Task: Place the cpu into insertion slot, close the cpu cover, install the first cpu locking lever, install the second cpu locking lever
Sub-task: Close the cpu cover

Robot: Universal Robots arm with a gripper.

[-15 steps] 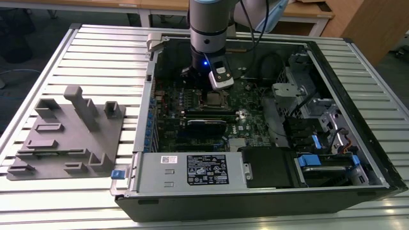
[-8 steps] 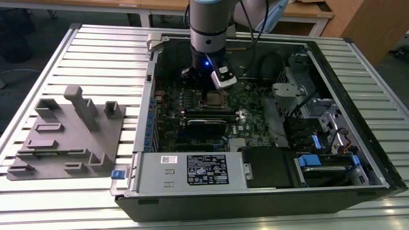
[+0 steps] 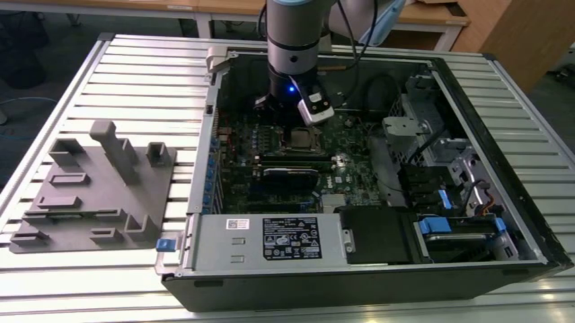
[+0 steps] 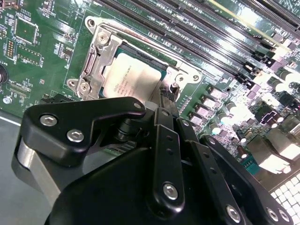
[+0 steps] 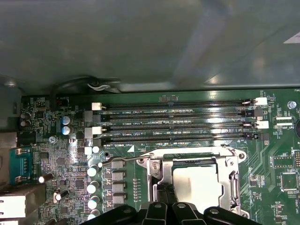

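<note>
The cpu [image 5: 197, 185] lies flat in the insertion slot [image 3: 301, 139], its pale metal top showing [image 4: 131, 77]. The silvery cpu cover [image 5: 229, 164] is folded down around it like a frame [image 4: 101, 51]. A thin wire locking lever [image 5: 124, 158] runs along the socket's edge toward the memory slots' side. My gripper [image 5: 165, 190] hangs just over the socket's rim, fingers pressed together with nothing seen between them, the tips [image 4: 164, 96] at the cover's edge. In the exterior view the arm's wrist [image 3: 292, 81] stands upright over the socket, inside the open computer case.
Long black memory slots [image 5: 178, 122] run beside the socket. The case's walls [image 3: 202, 155] enclose the board, with a power supply [image 3: 269, 239] in front and drive bays [image 3: 449, 175] at the exterior view's right. A grey parts fixture [image 3: 99, 188] sits on the slatted table.
</note>
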